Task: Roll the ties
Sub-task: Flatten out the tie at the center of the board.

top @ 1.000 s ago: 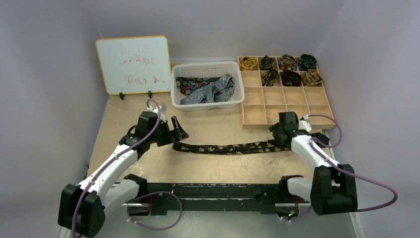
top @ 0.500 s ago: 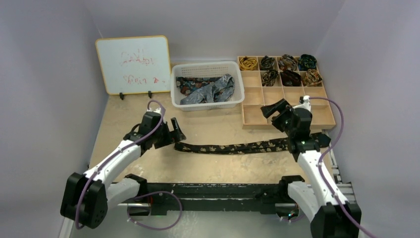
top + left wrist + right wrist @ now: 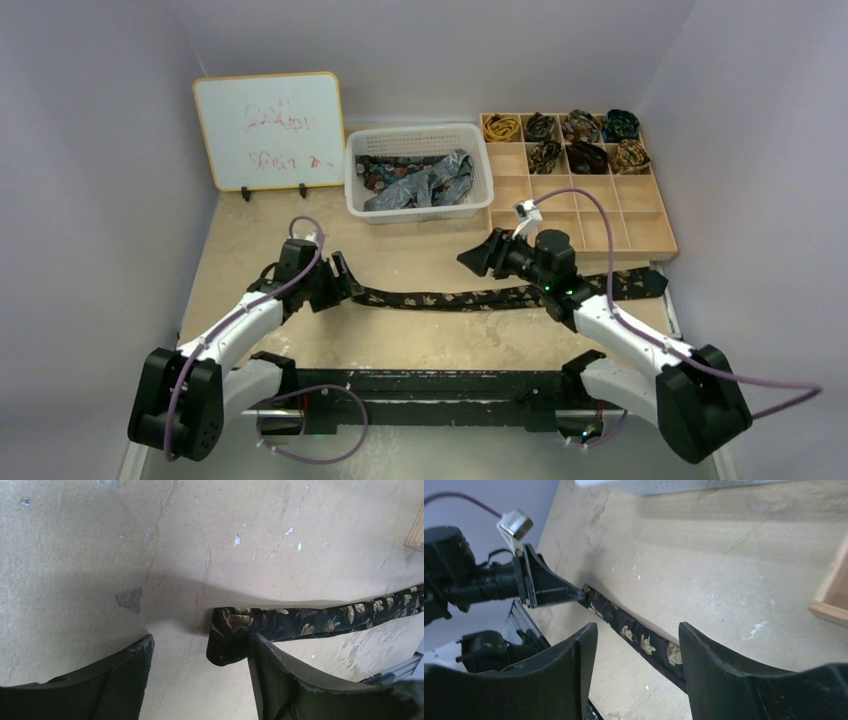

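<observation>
**Operator:** Top view?

**Spotter:** Your tie (image 3: 470, 296) lies flat across the table (image 3: 420, 250) in one long strip, left to right; its right end sits just in front of the tray (image 3: 575, 215), near the table's right edge. Your left gripper (image 3: 347, 281) is low at the strip's left end; your right gripper (image 3: 473, 258) hangs over the strip around its middle, pointing left. Bare board shows between the strip and the basket (image 3: 418, 132), which holds loose ties (image 3: 420, 185); rolled ties (image 3: 585, 155) sit in the tray's far compartments; the whiteboard (image 3: 268, 128) stands at back left.

**Operator:** Left wrist?

**Spotter:** Your fingers (image 3: 125, 675) stand wide apart, gripping nothing. The tie's (image 3: 300, 622) blunt end lies on the board between them, right against the right-hand finger in this view and apart from the other; bare, scuffed board lies ahead.

**Operator:** Right wrist?

**Spotter:** Wide apart here too, and holding nothing, above the table. The tie (image 3: 644, 640) runs slantwise from your left gripper's (image 3: 574, 595) tip down between your fingers (image 3: 724, 680), then passes behind the right-hand one. The tray's corner (image 3: 831, 600) shows at the right edge; the basket's rim (image 3: 674, 484) shows along the top.
</observation>
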{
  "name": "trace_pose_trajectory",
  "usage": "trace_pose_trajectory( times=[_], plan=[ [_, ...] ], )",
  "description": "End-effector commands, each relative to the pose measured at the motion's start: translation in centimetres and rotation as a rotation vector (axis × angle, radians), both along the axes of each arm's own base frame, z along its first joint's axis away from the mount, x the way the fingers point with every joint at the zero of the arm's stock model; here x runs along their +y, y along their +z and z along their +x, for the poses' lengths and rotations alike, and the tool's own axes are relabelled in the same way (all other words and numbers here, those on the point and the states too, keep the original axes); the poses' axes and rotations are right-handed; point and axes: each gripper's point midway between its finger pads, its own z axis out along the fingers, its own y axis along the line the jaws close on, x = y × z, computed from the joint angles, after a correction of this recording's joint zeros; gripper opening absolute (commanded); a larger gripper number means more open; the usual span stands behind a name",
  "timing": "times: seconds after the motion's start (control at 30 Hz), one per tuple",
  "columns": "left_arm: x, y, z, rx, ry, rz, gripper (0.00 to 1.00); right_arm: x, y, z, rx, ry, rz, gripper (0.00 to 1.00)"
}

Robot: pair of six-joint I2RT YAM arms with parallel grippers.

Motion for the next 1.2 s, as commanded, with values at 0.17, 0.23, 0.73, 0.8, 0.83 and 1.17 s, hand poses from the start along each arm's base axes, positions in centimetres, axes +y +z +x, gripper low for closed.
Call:
trace_pose_trajectory(
  times=[0.17, 0.23, 0.73, 0.8, 0.83, 1.17],
  plan=[
    [0.1, -0.1, 1.0, -0.061, 0.008, -0.064, 0.54, 4.2, -1.6, -0.4, -0.033, 0.145, -0.052, 0.58],
    [-0.1, -0.1, 1.2, -0.071, -0.007, -0.073, 0.48, 5.0, -1.7, -0.6, -0.022, 0.168, -0.048, 0.58],
    [-0.4, -1.5, 1.1, 0.006, -0.043, -0.063, 0.07, 11.0, -3.4, -2.6, 0.076, 0.310, -0.106, 0.59],
    [-0.4, -1.4, 1.3, -0.003, -0.045, -0.064, 0.01, 11.7, -3.5, -2.9, 0.071, 0.307, -0.126, 0.59],
    [-0.4, -1.4, 1.3, -0.006, -0.043, -0.061, 0.00, 12.0, -3.6, -3.1, 0.077, 0.307, -0.134, 0.59],
    [0.1, -0.4, 1.2, -0.062, -0.018, -0.051, 0.30, 13.4, -1.8, -1.8, 0.044, 0.221, -0.184, 0.69]
  ],
)
